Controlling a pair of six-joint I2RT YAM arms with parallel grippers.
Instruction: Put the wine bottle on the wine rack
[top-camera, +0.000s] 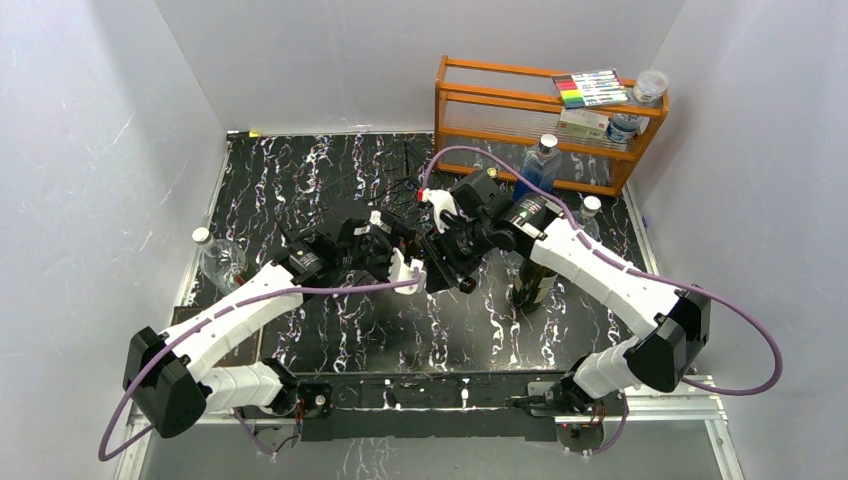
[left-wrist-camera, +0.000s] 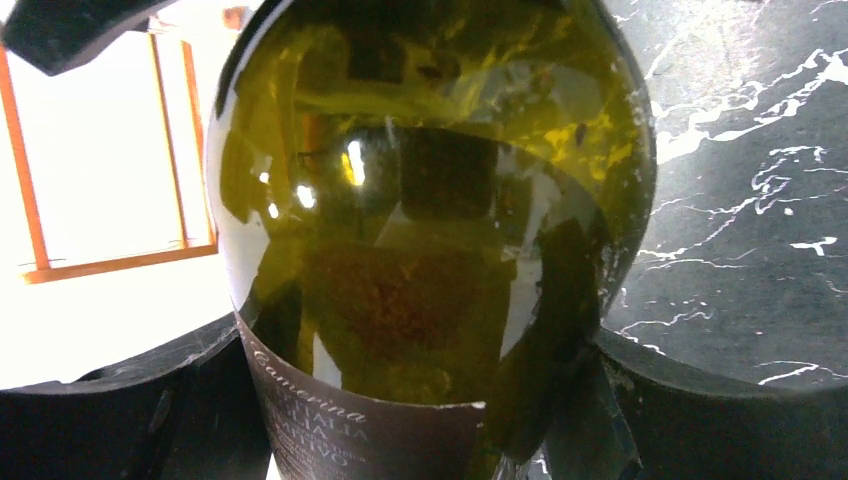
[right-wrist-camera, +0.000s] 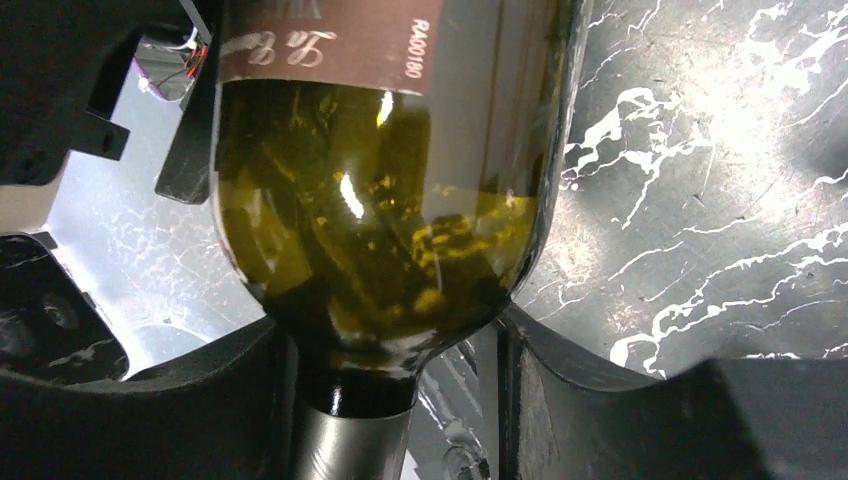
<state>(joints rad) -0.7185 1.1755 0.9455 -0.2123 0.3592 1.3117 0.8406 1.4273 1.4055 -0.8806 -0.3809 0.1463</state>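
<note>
Where the two arms meet over the middle of a black, white-veined table (top-camera: 300, 180), a green glass wine bottle (left-wrist-camera: 430, 200) sits between them, off the rack and almost wholly hidden from above by the two grippers. Seen from the left wrist, the left gripper (left-wrist-camera: 418, 325) is clamped on the bottle's body, with its dark fingers (left-wrist-camera: 120, 400) against the glass on both sides, level with a brown label (left-wrist-camera: 370, 430) that has pale lettering. Seen from the right wrist, the right gripper (right-wrist-camera: 390, 320) has a finger on each side of the bottle's shoulder, where the glass narrows to a neck wrapped in silver foil (right-wrist-camera: 350, 440). Those fingers lie close against the glass, but I cannot tell whether they press it or only stand beside it. The wine rack (top-camera: 400, 178), thin black wire that is hard to pick out against the dark tabletop, stands behind the grippers toward the back wall, apart from the bottle. An orange wooden shelf (top-camera: 500, 100) fills the far right corner, with a pack of coloured markers (top-camera: 590, 88) on top and a blue bottle (top-camera: 540, 165) at its front. A second dark bottle (top-camera: 530, 285) stands under the right forearm, and a clear plastic bottle (top-camera: 220, 262) is at the table's left edge.
</note>
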